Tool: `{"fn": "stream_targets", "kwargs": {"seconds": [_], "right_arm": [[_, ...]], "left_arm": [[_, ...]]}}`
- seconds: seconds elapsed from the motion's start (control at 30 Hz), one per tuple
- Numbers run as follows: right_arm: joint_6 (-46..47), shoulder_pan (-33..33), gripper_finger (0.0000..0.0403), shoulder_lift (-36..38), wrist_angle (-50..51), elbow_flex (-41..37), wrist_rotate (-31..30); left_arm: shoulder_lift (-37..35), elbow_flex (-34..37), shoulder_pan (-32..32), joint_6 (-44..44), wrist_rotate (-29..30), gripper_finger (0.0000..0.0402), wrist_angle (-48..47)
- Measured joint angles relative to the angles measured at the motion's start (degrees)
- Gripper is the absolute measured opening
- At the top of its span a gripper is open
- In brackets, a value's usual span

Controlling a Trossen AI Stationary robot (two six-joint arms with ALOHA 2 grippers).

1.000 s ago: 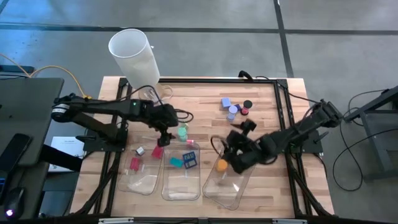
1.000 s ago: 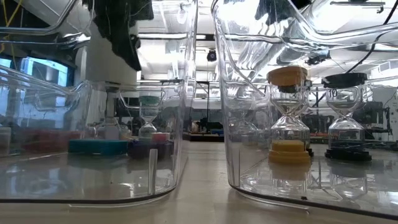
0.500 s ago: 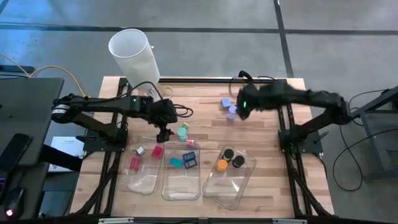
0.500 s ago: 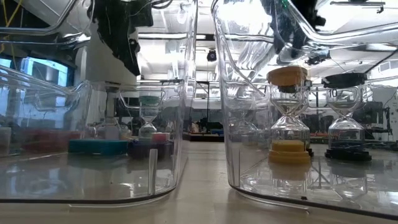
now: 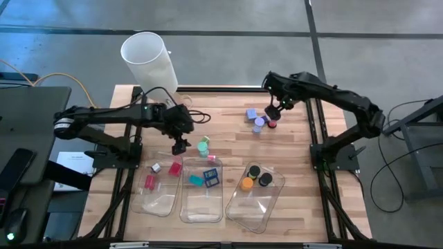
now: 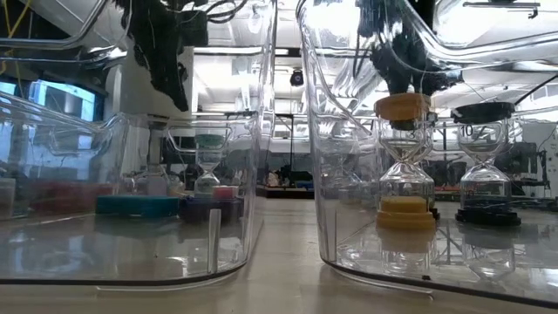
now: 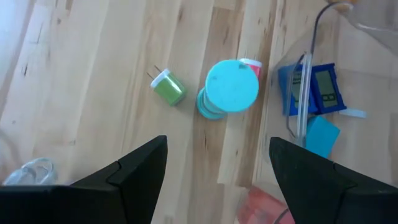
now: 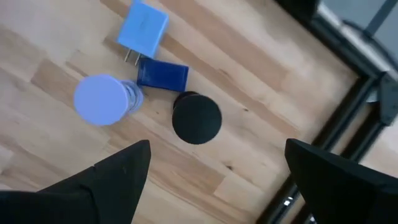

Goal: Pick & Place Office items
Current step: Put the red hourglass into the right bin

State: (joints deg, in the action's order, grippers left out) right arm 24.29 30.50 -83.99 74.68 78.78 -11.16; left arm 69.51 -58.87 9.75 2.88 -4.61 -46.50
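Observation:
My left gripper (image 5: 179, 144) (image 7: 217, 149) hangs open above the wood, just left of a teal-capped sand timer (image 7: 231, 93) and a small green plug (image 7: 168, 87). My right gripper (image 5: 273, 111) (image 8: 217, 146) hangs open over a far-right cluster: a black-capped timer (image 8: 196, 118), a lavender-capped one (image 8: 102, 99), a dark blue block (image 8: 161, 74) and a light blue plug (image 8: 144, 28). All stand or lie on the table. The right tray (image 5: 261, 207) holds an orange-capped timer (image 5: 246, 184) and two black-capped ones (image 5: 255, 171); the middle tray (image 5: 202, 207) holds blue and teal pieces.
Three clear trays lie side by side at the near edge; the left one (image 5: 158, 202) holds a red piece (image 5: 149, 182). A tall white cylinder (image 5: 147, 59) stands at the far left corner. A black frame rail (image 5: 315, 117) runs along the table's right side, close to my right gripper.
My right gripper has swung from over the right tray toward the table's far edge, turning as it went, and now hangs over the far-right cluster, still open. My left gripper has drifted a little toward the far edge. No item has moved.

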Motion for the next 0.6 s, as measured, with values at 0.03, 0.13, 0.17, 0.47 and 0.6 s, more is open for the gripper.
{"fn": "stream_targets", "kwargs": {"seconds": [0.03,0.13,0.17,0.47,0.6], "right_arm": [[-0.42,0.59,0.0362,0.0,-0.89,-1.02,0.78],[-0.58,1.11,0.0362,0.0,-2.5,-4.18,1.12],[-0.58,1.24,0.0362,0.0,-3.12,-5.33,1.12],[-1.93,1.37,0.0362,0.02,-14.51,-13.34,3.98],[-1.94,1.4,0.0362,0.04,-17.98,-15.6,3.81]], "left_arm": [[-0.68,0.61,0.24,0.24,-0.01,0.0276,0.17],[-2.73,2.51,0.84,0.44,-0.06,0.0276,2.19],[-3.4,3.01,1.03,0.45,-0.08,0.0276,2.66],[-7.29,7.33,1.19,0.18,-0.1,0.0276,9.83],[-7.31,8.69,1.19,0.32,-0.1,0.0276,11.36]]}}
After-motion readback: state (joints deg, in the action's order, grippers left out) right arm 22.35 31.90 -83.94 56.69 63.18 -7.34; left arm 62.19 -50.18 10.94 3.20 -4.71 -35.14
